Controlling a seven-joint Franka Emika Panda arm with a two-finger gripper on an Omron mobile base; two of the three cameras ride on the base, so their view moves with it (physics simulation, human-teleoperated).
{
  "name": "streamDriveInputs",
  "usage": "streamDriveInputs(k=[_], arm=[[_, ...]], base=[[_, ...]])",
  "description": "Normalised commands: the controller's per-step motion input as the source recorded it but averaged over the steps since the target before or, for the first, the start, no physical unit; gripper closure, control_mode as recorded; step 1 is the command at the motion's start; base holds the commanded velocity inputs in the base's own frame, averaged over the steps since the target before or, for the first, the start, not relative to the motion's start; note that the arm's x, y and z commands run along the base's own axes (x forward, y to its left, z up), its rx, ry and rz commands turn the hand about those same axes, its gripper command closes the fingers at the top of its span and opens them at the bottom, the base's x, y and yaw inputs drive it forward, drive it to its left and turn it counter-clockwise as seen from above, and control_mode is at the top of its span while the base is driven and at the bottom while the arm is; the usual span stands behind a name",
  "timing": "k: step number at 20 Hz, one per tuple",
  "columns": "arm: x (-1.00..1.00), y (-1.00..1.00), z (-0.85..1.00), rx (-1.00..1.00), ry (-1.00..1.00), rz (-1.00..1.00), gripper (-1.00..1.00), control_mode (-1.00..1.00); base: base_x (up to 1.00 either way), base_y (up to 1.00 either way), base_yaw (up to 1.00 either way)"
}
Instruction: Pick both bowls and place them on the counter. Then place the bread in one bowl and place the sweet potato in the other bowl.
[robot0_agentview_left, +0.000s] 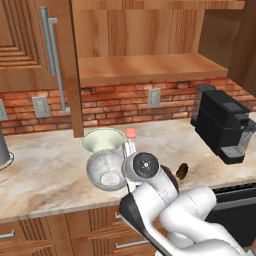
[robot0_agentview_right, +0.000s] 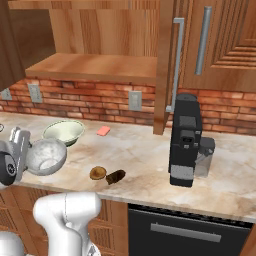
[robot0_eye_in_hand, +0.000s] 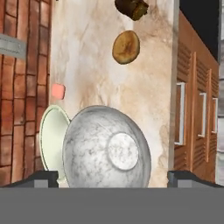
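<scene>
Both bowls sit on the desk (robot0_agentview_right: 150, 150), touching: the stone bowl (robot0_agentview_right: 46, 156) near the front edge, the cream bowl (robot0_agentview_right: 63, 131) just behind it toward the brick wall (robot0_agentview_right: 100, 112). The bread (robot0_agentview_right: 98, 173) and the sweet potato (robot0_agentview_right: 116, 176) lie side by side right of the bowls. A square block (robot0_agentview_right: 103, 130) rests right of the cream bowl. The coffee machine (robot0_agentview_right: 186, 140) stands farther right.

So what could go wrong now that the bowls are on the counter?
The grey bowl sits close to the counter's front edge and right beside the cream bowl; a bump from the open gripper next to it might push it off or knock the two together. The bread and sweet potato lie almost touching, so grabbing one could nudge or roll the other, maybe towards the edge.
</scene>
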Motion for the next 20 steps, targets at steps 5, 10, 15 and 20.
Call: streamDriveInputs(k=[5, 10, 15, 20], arm=[[-0.19, -0.55, 0.5, 0.07, 0.02, 0.0, -1.0, -1.0], [-0.11, -0.59, 0.43, 0.0, 0.1, 0.01, -1.0, -1.0], [-0.04, -0.62, 0.25, 0.0, 0.05, 0.07, -1.0, -1.0], [0.01, -0.59, 0.04, -0.01, 0.01, 0.12, -1.0, -1.0]], base=[[0.0, 0.0, 0.0], [0.0, 0.0, 0.0], [0.0, 0.0, 0.0], [0.0, 0.0, 0.0]])
